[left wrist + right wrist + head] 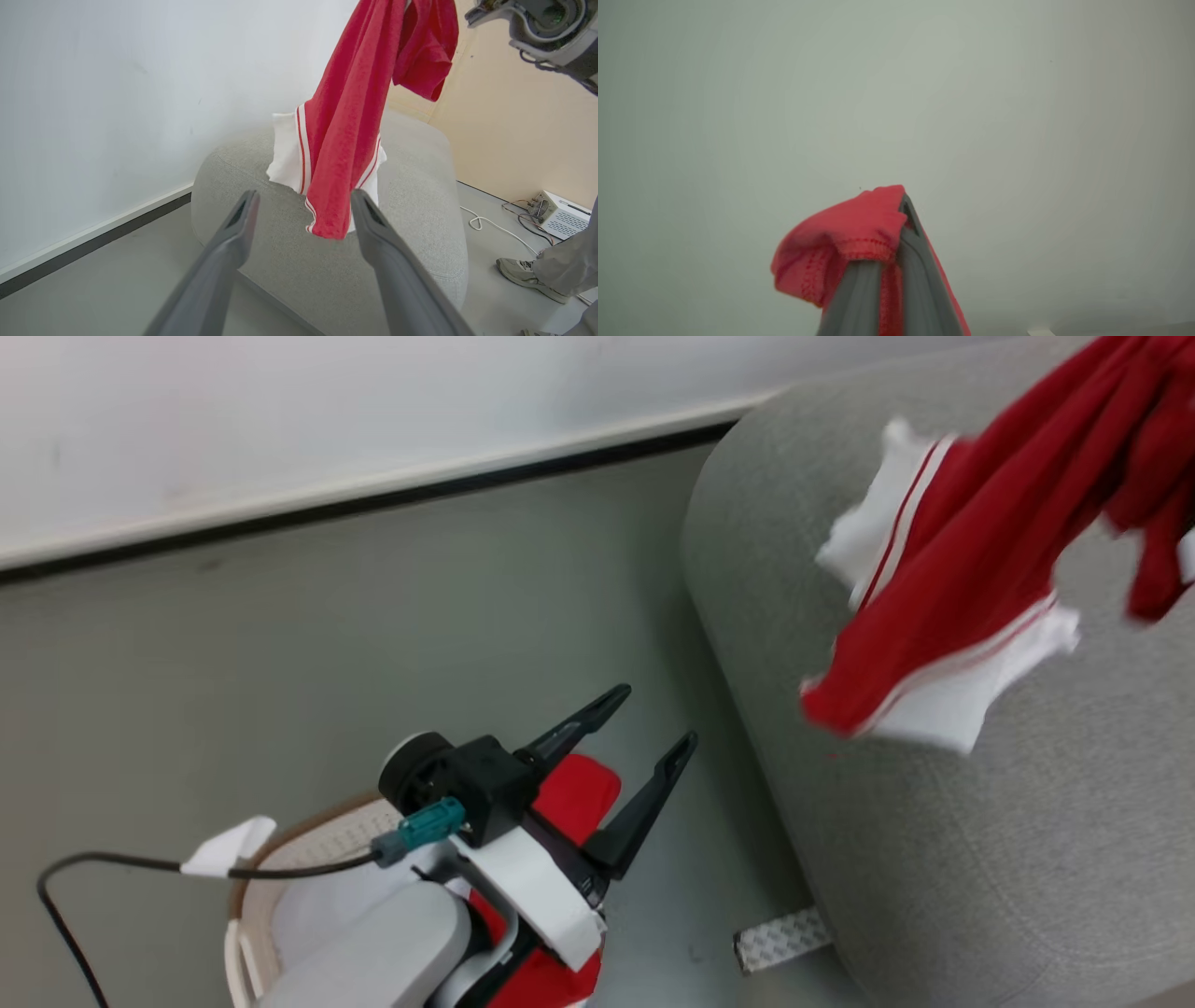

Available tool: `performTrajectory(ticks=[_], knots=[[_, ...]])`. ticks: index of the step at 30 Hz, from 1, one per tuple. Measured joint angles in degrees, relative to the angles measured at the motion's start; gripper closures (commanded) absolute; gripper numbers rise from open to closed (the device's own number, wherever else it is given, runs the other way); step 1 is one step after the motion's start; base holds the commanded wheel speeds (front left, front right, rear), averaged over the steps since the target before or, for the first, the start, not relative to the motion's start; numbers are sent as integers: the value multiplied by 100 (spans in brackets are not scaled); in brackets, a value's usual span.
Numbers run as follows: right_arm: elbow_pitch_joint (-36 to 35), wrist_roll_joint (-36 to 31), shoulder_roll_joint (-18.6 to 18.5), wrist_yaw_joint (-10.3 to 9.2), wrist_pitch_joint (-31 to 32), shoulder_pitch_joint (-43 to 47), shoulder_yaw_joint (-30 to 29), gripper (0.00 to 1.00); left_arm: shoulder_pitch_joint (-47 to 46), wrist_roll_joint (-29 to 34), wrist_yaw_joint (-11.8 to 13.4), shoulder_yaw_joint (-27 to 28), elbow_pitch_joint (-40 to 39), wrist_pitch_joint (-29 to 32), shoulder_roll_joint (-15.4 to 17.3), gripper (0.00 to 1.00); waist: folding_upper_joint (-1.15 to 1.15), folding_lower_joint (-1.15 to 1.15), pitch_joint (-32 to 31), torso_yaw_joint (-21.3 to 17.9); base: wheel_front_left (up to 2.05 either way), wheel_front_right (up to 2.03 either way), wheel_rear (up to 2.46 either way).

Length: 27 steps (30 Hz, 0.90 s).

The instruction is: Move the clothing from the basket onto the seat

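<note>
my right hand (902, 203) pinches shut on one red garment (943, 588), soft knit with white striped panels, hanging lengthwise, hem pointing down over the rounded grey woven seat (980, 859). my left hand (655, 715) gapes wide and empty above the perforated, tan-rimmed cream basket (308, 845), where a second red garment (574, 793) lies.

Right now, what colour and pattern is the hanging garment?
Red garment, white panels with thin red stripes; clearest in left wrist view.

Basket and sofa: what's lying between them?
Head view: grey floor, the open left gripper above it, a pale patterned strip by the sofa.
</note>
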Motion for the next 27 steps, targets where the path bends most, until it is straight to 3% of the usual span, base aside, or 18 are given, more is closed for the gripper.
performTrajectory(ticks=[6,11,14,18,27], knots=[[523,222,-471,0,397,-1248,-472,100,-155,35,-31,24,-233,130,183,0,0,0,572,236,0,0,0],[1083,-34,-1025,0,642,-1915,-1133,100,-243,53,-43,82,-354,134,293,0,0,0,978,482,0,0,0],[1451,-324,-1212,0,838,-1999,-1226,100,-287,104,-42,96,-398,120,343,0,0,0,1183,636,0,0,0],[2009,-664,-1209,0,1004,-1934,-1224,100,-310,107,-22,140,-455,102,437,0,-1,0,1437,780,0,0,0],[3784,-1349,-656,0,1746,-1452,-1144,100,-422,188,0,152,-564,135,525,0,-1,0,1877,887,0,0,0]])
